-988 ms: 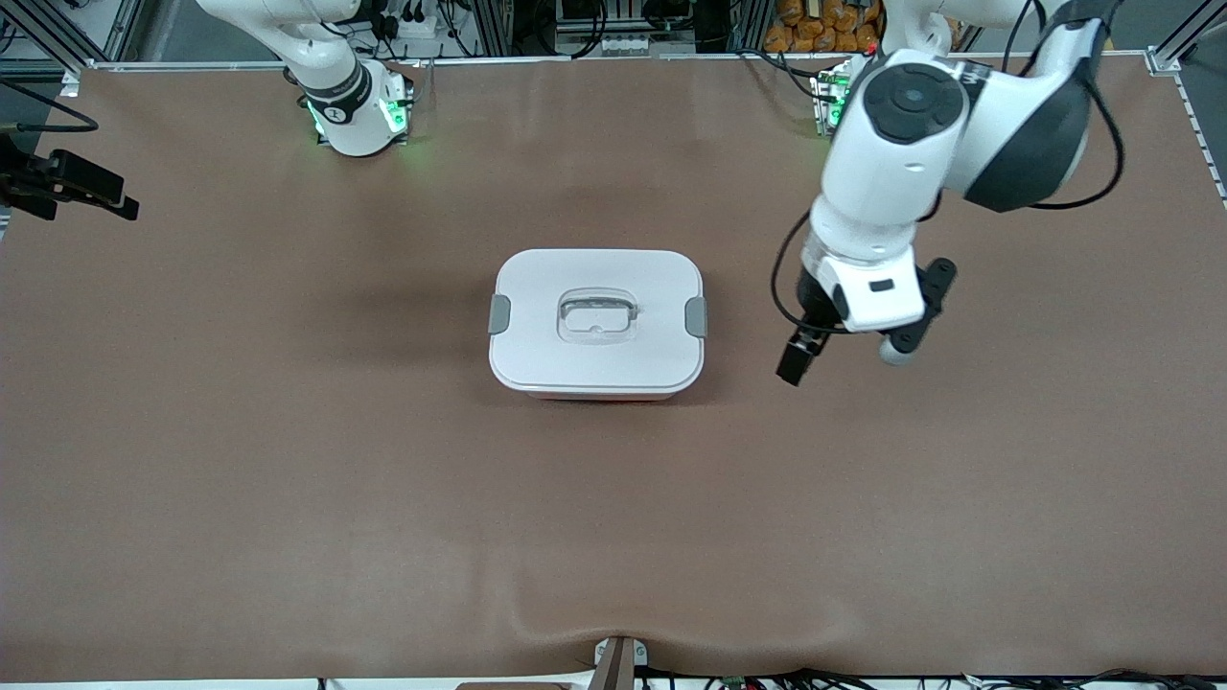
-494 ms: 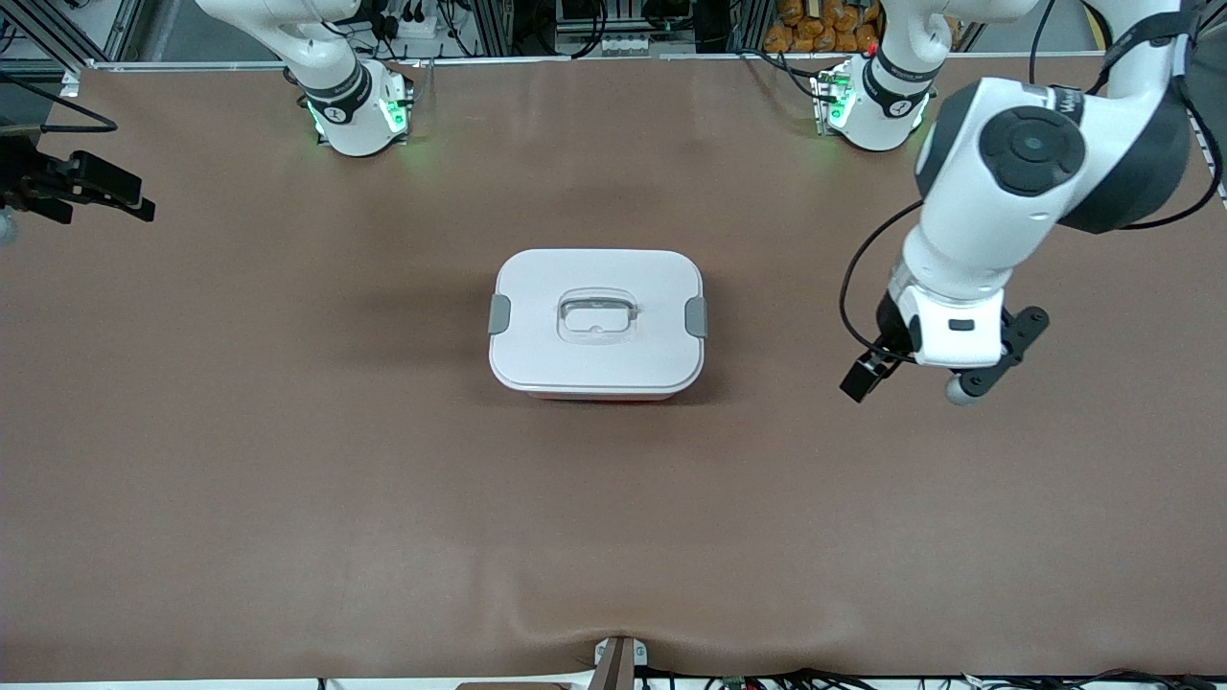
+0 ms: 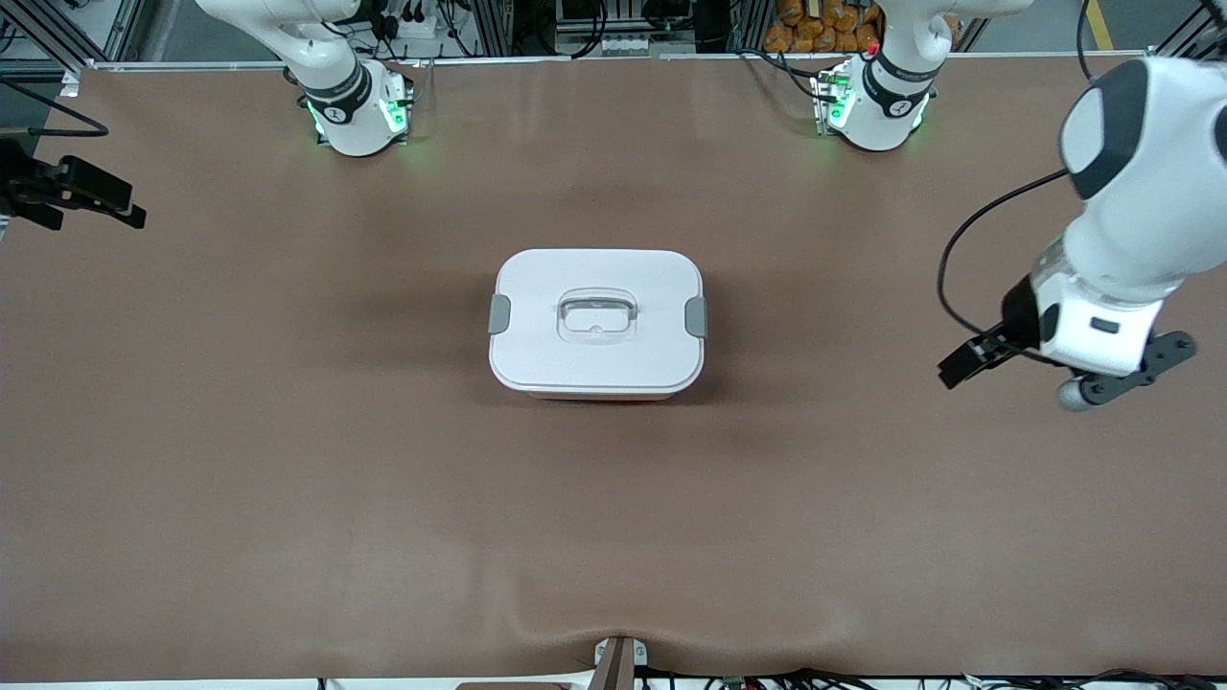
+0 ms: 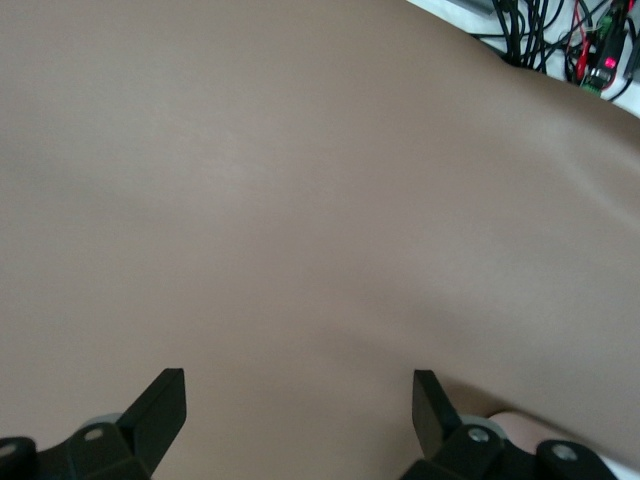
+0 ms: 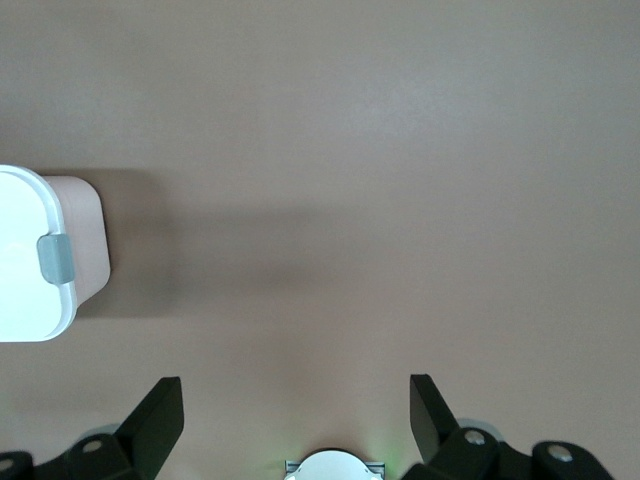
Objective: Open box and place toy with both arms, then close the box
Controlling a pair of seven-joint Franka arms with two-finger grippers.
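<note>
The box [image 3: 596, 323] stands in the middle of the table with its white lid on and both grey side clips [image 3: 499, 314] down. One end of it shows in the right wrist view [image 5: 45, 258]. The toy is out of view. My left gripper [image 3: 970, 358] is open and empty above bare table toward the left arm's end, well away from the box; its wrist view shows both fingers [image 4: 160, 405] apart over the mat. My right gripper [image 3: 101, 196] is open and empty, high over the right arm's end of the table; its wrist view [image 5: 295, 410] shows the jaws wide apart.
A brown mat [image 3: 613, 517] covers the whole table. The arm bases [image 3: 357, 110] stand along the edge farthest from the front camera. Cables [image 4: 560, 35] lie past the table's edge in the left wrist view.
My left arm has swung away from the box toward its own end of the table, gripper still open. The right gripper has hardly moved. The box has not moved.
</note>
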